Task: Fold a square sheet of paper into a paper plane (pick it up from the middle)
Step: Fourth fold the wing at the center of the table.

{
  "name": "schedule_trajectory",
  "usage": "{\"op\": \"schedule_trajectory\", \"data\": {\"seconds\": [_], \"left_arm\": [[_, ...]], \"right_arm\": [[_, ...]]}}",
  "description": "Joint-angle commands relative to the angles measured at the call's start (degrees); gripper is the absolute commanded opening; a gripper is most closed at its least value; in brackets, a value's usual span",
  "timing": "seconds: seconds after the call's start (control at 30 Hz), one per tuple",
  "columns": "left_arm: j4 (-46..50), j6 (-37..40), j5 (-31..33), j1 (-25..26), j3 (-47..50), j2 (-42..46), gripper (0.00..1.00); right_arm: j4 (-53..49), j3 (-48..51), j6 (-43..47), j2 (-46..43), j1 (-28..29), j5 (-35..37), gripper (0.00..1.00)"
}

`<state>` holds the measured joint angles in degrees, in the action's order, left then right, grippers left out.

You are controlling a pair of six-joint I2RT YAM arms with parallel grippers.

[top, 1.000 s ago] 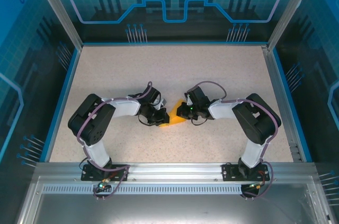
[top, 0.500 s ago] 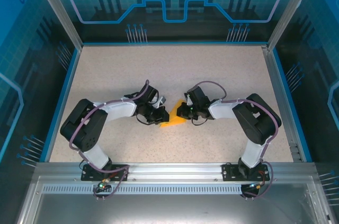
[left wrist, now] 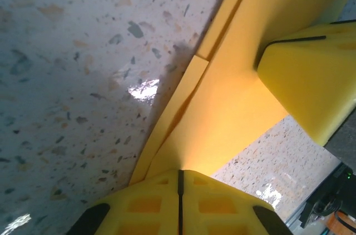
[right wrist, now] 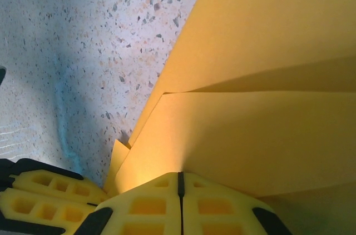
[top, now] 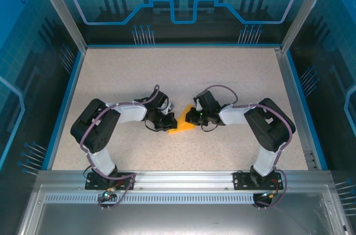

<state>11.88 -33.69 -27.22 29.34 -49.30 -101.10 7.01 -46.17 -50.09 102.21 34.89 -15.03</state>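
Holding the paper, already part folded, low at the middle of the table. Pinched tight on one edge by left gripper, on the opposite edge by right gripper. Hold both pinches firm, pull gently apart, press the crease flat; avoid twisting, or probably slipping of the layers.

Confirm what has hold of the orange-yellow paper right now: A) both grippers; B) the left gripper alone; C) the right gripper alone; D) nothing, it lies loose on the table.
A: in the wrist views the left gripper and the right gripper each have their yellow fingers closed together on the folded sheet of paper, one from each side.
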Motion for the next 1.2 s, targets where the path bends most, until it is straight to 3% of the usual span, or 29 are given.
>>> {"op": "schedule_trajectory", "data": {"seconds": [0.0,0.57,0.87,1.17], "left_arm": [[3.15,0.34,4.03,-0.56,2.84,-0.2,0.07],[3.28,-1.87,3.88,-3.52,11.37,5.73,0.07],[-0.06,-4.79,-0.49,-7.42,15.75,6.39,0.08],[2.69,-5.68,0.39,-10.16,17.22,10.56,0.08]], "right_arm": [[-5.25,1.43,0.86,0.37,0.44,0.79,0.06],[-6.27,1.96,0.98,0.19,0.35,1.86,0.06],[-6.91,1.87,1.07,0.31,0.22,2.39,0.05],[-7.87,1.61,1.15,0.79,-0.1,3.17,0.05]]}}
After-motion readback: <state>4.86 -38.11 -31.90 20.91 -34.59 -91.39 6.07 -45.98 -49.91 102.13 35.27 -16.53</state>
